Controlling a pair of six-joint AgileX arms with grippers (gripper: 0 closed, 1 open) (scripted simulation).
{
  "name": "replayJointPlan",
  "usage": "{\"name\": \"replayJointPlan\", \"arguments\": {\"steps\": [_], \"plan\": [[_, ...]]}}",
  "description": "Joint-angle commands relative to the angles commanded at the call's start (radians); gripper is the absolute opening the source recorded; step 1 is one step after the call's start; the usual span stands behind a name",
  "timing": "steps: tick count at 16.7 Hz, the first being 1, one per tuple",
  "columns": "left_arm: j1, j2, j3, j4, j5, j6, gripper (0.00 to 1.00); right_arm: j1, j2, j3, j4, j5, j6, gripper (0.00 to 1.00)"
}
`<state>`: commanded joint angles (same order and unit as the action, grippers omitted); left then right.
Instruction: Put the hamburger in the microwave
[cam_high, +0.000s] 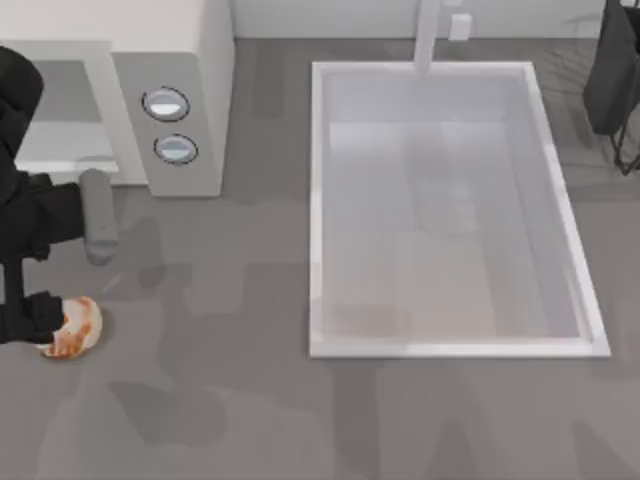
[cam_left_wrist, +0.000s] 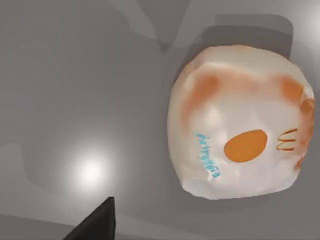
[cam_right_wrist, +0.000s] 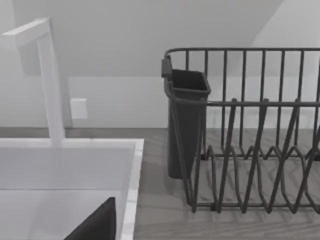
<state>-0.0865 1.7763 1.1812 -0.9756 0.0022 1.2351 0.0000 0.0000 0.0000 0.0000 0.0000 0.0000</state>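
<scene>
The hamburger (cam_high: 78, 328), a small cream-white bun with orange and reddish patches, lies on the grey table near its left edge, in front of the microwave (cam_high: 190, 60). My left gripper (cam_high: 35, 322) is over the table, near the bun but clear of it. In the left wrist view the hamburger (cam_left_wrist: 240, 125) rests on the tabletop, off to one side of a dark part of the gripper. The microwave stands at the back left, its two round dials (cam_high: 168, 125) on the side panel and its cavity (cam_high: 55, 110) to their left.
A grey bar handle (cam_high: 97, 215) sticks out in front of the microwave, above the bun. A big white sink basin (cam_high: 450, 345) with a tap (cam_high: 428, 35) fills the middle and right. My right arm (cam_high: 612, 75) is out of the top view, facing a dark dish rack (cam_right_wrist: 250, 140).
</scene>
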Motion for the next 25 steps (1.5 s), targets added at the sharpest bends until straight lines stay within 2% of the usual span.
{"name": "replayJointPlan", "arguments": {"steps": [6, 14, 22, 25], "plan": [[0.006, -0.003, -0.017, 0.016, 0.000, 0.002, 1.00, 0.000, 0.000, 0.000, 0.000, 0.000, 0.000, 1.00], [0.012, 0.078, -0.181, 0.260, 0.000, 0.012, 1.00, 0.000, 0.000, 0.000, 0.000, 0.000, 0.000, 1.00], [0.001, 0.153, -0.160, 0.313, 0.001, 0.004, 1.00, 0.000, 0.000, 0.000, 0.000, 0.000, 0.000, 1.00], [0.001, 0.153, -0.160, 0.313, 0.001, 0.004, 0.77, 0.000, 0.000, 0.000, 0.000, 0.000, 0.000, 1.00]]}}
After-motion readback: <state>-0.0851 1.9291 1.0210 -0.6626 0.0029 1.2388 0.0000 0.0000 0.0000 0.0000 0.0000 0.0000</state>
